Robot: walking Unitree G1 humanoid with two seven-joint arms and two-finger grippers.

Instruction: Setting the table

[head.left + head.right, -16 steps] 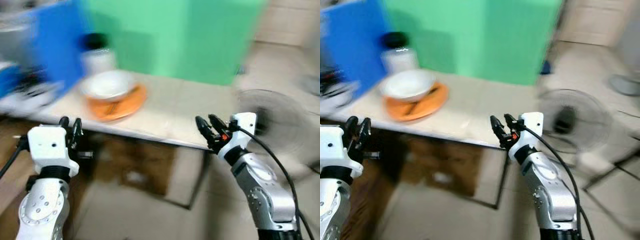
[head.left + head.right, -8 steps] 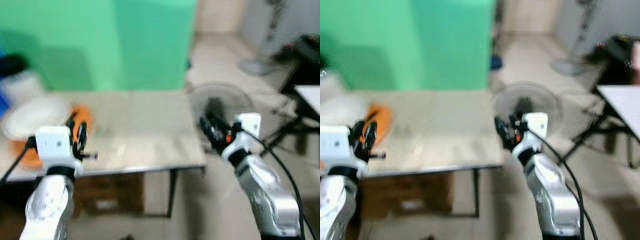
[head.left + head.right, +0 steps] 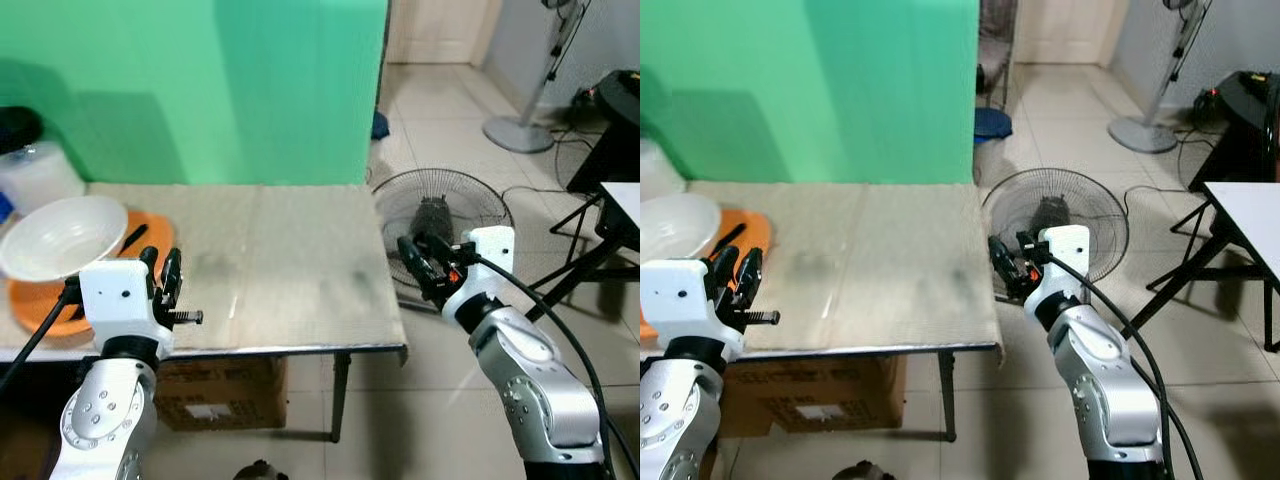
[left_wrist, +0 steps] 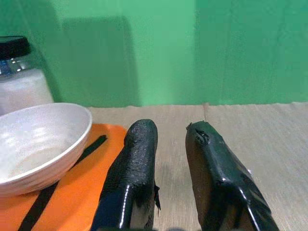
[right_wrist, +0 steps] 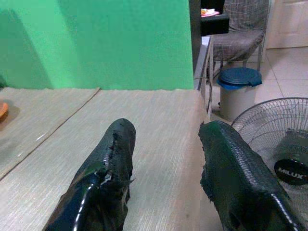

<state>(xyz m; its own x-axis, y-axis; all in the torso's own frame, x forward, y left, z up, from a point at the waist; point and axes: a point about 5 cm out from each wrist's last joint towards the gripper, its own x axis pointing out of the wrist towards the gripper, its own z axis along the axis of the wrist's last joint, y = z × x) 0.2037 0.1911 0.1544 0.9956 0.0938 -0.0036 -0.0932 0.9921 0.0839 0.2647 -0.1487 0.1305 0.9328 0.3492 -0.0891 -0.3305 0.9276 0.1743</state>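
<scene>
— Since a second ago the head has swung rightward and the blur has cleared: the blue panel has left view, and the tabletop [image 3: 280, 260] now lies square ahead. What sits on it?

— Going by size: an orange plate [image 3: 60, 290] at the left edge, a white bowl [image 3: 55, 235] resting on it (tilted a little), and a black utensil [image 3: 133, 237] lying on the plate beside the bowl. A white jar [image 3: 30, 170] with a black lid stands at the far left corner, against the green wall [image 3: 200, 90].

— And the hands?

— Left hand [image 3: 160, 280] hovers over the near edge just beside the plate, fingers slightly parted, holding nothing. Right hand [image 3: 425, 265] hangs off the right edge, in front of a floor fan [image 3: 445, 210], fingers apart and empty.
</scene>
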